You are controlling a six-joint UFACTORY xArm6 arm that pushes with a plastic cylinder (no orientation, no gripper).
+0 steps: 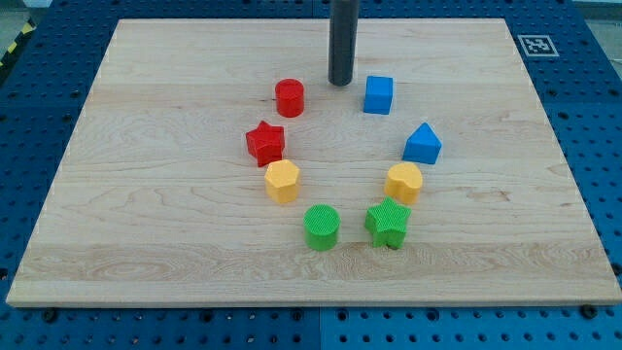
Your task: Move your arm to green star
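The green star (389, 223) lies on the wooden board at the lower right of a ring of blocks. My tip (340, 82) rests on the board at the top of the ring, between the red cylinder (290, 98) and the blue cube (378, 94). The tip is far above the green star in the view and slightly to its left, touching no block.
The ring also holds a red star (265, 143), a yellow hexagon (282, 181), a green cylinder (322, 227), a yellow heart (403, 182) just above the green star, and a blue triangular block (422, 144). The board (146, 243) lies on a blue pegboard table.
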